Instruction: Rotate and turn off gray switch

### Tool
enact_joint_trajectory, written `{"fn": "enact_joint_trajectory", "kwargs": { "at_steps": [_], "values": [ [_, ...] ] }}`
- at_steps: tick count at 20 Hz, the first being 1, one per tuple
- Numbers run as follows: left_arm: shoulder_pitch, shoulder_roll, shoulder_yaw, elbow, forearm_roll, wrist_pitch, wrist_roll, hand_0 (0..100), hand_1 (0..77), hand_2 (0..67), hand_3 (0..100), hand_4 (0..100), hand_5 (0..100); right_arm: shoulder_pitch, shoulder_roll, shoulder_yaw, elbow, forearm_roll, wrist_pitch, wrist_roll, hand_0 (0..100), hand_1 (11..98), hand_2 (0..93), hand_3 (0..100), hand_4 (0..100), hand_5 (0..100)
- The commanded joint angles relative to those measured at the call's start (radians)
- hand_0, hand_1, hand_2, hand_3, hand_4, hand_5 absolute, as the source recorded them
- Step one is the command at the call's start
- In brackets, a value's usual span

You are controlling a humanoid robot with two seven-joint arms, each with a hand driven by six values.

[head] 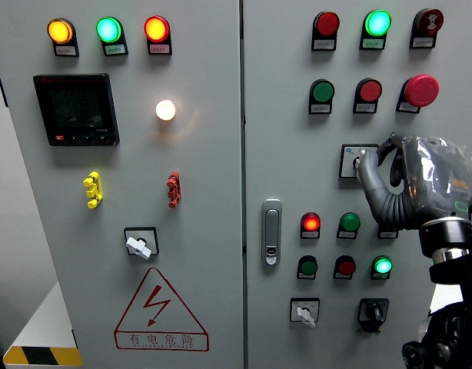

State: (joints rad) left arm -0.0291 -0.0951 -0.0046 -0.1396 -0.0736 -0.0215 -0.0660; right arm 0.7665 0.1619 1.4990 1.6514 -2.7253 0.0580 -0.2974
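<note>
Squarely, right hand fingers on gray switch

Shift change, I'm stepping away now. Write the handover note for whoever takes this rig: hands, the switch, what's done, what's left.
Right hand: raised at the right-hand cabinet door, fingers reaching onto the gray switch in its square plate; a firm grasp cannot be confirmed.
Left hand: not in view.
Switch: right door, below the green and red buttons, partly hidden by the fingers; its position cannot be read.
Done: hand brought to the switch.
Left: confirm the grip, rotate the knob to off, withdraw the hand.
</note>
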Motion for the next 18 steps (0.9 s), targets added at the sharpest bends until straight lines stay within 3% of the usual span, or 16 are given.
{"fn": "enact_joint_trajectory", "kwargs": {
  "at_steps": [1,7,12,15,18],
  "values": [
    [0.000,0.000,0.000,0.000,0.000,0.000,0.000,0,0.0,13.2,18,10,12,-0.042,-0.0008,0.006,0.054,-0.001,0.000,0.050,75,29.3,57.8,86,74,98],
    [0.000,0.000,0.000,0.000,0.000,0.000,-0.001,0,0.0,13.2,18,10,12,-0.130,-0.0023,0.015,0.165,-0.001,0.000,0.116,71,31.1,50.0,73,60,90],
    [0.000,0.000,0.000,0.000,0.000,0.000,-0.001,0,0.0,13.2,18,10,12,-0.205,-0.0039,0.038,0.246,-0.004,0.009,0.182,68,33.7,36.1,46,34,63],
    [0.000,0.000,0.000,0.000,0.000,0.000,-0.002,0,0.0,13.2,18,10,12,-0.245,-0.0039,0.052,0.295,-0.004,0.014,0.202,65,35.9,28.6,35,23,47],
    [0.000,0.000,0.000,0.000,0.000,0.000,-0.001,0,0.0,13.2,18,10,12,-0.292,-0.0039,0.070,0.350,-0.020,0.014,0.244,62,38.2,22.9,27,14,35]
  ]
}}
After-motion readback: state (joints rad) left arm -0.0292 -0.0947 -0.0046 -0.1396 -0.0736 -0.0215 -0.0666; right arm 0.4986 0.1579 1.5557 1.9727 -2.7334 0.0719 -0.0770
